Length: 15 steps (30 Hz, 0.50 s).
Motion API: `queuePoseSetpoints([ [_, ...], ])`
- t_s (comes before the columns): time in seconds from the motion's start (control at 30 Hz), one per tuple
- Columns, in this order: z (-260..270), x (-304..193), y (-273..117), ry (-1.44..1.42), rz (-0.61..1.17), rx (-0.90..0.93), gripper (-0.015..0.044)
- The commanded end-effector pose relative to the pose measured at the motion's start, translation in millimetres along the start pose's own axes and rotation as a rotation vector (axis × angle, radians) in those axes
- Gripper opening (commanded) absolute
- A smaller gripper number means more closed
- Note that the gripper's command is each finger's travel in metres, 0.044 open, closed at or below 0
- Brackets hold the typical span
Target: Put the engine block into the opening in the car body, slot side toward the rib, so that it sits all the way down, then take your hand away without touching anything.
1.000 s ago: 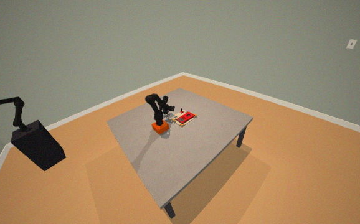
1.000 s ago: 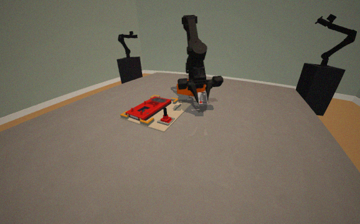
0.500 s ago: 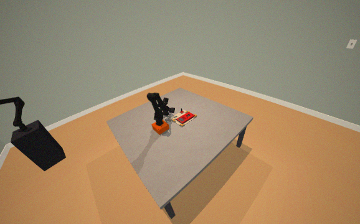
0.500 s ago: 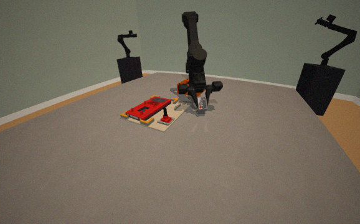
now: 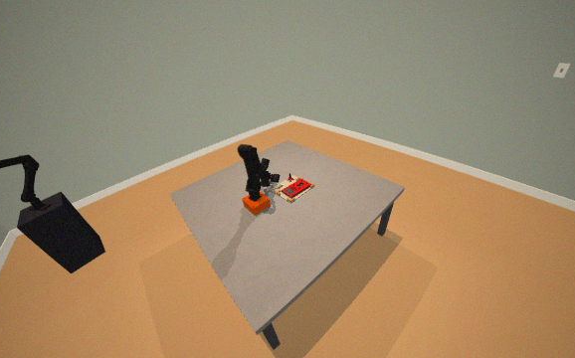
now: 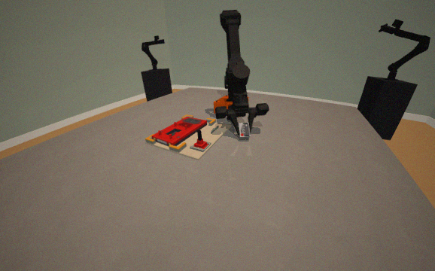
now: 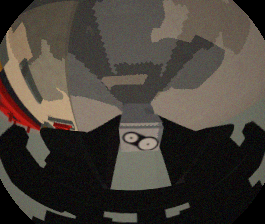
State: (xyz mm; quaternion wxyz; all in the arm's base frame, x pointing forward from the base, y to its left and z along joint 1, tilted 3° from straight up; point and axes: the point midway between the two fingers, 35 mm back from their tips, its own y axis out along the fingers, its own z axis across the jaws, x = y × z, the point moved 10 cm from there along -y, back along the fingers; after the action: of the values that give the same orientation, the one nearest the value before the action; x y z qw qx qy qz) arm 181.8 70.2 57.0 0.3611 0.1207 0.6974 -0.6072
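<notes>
My gripper [image 6: 244,129] [image 7: 137,117] is shut on the grey engine block [image 6: 244,134] [image 7: 141,140]. In the wrist view the block's face with two round pulleys shows between the fingers. In the exterior view the block hangs tilted at the fingertips, to the right of the board. How high it is above the table is hard to tell. The red car body [image 5: 296,187] [image 6: 180,130] [image 7: 13,110] lies on the board, with a dark opening in its top. The rib inside the opening and the block's slot cannot be made out.
The cream board [image 5: 295,201] [image 6: 195,153] [image 7: 20,82] has orange corner pieces around the car body. A red piece with an upright black stick [image 5: 290,178] [image 6: 200,143] stands on the board, on the side nearer the gripper. The arm's orange base [image 5: 256,204] [image 6: 221,103] is behind the gripper.
</notes>
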Motion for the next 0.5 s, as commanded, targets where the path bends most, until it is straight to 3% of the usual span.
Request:
queuePoseSetpoints([
  [0.0, 0.1, 4.5, 3.7, -0.002, -0.010, -0.003, 0.0000],
  [0.03, 0.2, 2.6, 2.6, -0.002, -0.010, -0.003, 0.0000],
  [0.47, 0.0, 0.2, 0.7, 0.000, 0.003, 0.000, 0.0341],
])
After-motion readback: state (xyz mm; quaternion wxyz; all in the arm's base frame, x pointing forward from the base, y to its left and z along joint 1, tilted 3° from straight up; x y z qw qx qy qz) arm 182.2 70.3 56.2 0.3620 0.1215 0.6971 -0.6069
